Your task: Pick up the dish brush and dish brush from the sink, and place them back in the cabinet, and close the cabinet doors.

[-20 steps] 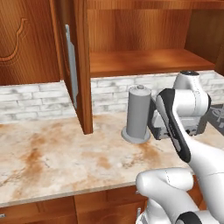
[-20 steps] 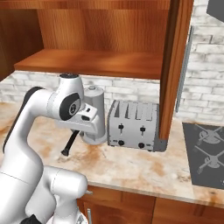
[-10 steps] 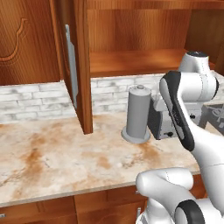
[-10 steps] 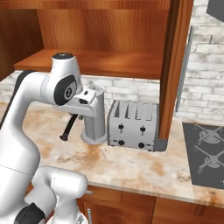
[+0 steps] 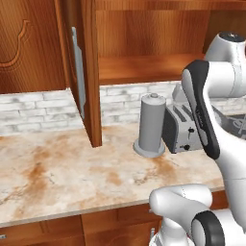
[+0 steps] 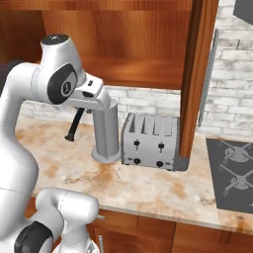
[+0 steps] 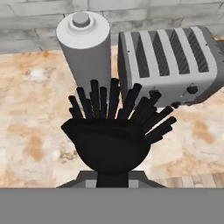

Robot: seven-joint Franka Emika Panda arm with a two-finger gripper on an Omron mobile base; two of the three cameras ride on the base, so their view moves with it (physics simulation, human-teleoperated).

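My gripper [image 7: 113, 178] is shut on the black dish brush [image 7: 111, 133], whose stubby bristles fan out away from the camera above the counter. In the right base view the brush [image 6: 75, 126] hangs as a dark stick below my hand, left of the grey canister and below shelf height. The cabinet [image 5: 144, 69] stands open, with its plain wooden shelf [image 6: 133, 74] bare. One of the cabinet doors [image 5: 90, 72] stands swung out at the left. The other door [image 6: 197, 74] stands open at the right, its silver bar handle [image 6: 208, 79] behind it. The sink is out of view.
A tall grey canister [image 6: 106, 131] and a silver toaster [image 6: 150, 142] stand side by side on the marble counter [image 5: 57, 178] under the cabinet. A dark stovetop [image 6: 232, 173] lies at the right. White brick backsplash [image 5: 33, 108] runs behind.
The arm has risen and carried the black brush upward from near the counter to beside the canister's top.
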